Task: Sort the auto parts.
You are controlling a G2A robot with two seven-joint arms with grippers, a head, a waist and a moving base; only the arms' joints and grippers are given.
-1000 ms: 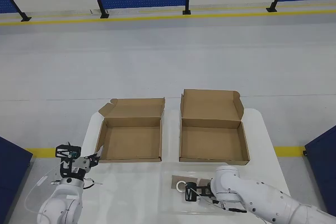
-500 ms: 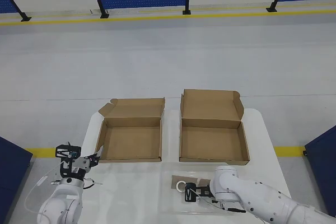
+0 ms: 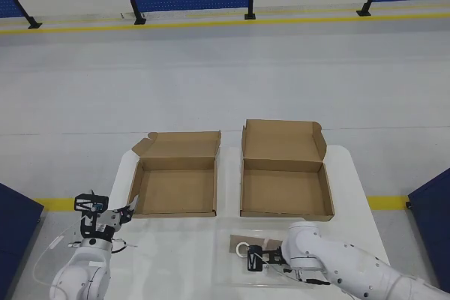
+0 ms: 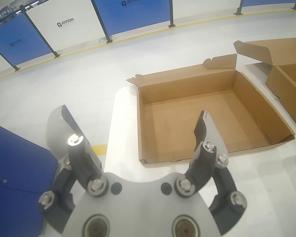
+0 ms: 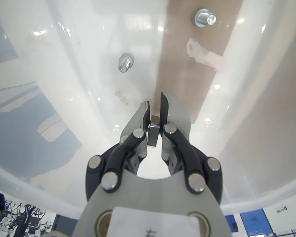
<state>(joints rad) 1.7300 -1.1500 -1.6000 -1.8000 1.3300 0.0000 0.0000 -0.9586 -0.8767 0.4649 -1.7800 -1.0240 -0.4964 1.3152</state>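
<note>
My right gripper (image 5: 155, 108) is shut on a small rectangular metal piece (image 5: 153, 131), just above the floor of a clear plastic bin (image 5: 64, 57). Two silver bolts lie in the bin, one (image 5: 125, 61) on bare plastic and one (image 5: 204, 18) on a brown card strip (image 5: 187, 57). In the top view the right gripper (image 3: 256, 259) sits at the bin near the table's front, beside a metal ring (image 3: 242, 250). My left gripper (image 4: 135, 122) is open and holds nothing, hanging off the table's left front corner (image 3: 124, 213), facing the left cardboard box (image 4: 207, 114).
Two open cardboard boxes stand side by side at the table's back, the left one (image 3: 174, 191) and the right one (image 3: 285, 191), both with nothing in them. A pale scrap of plastic film (image 5: 207, 56) lies on the card strip. Blue partitions flank the table.
</note>
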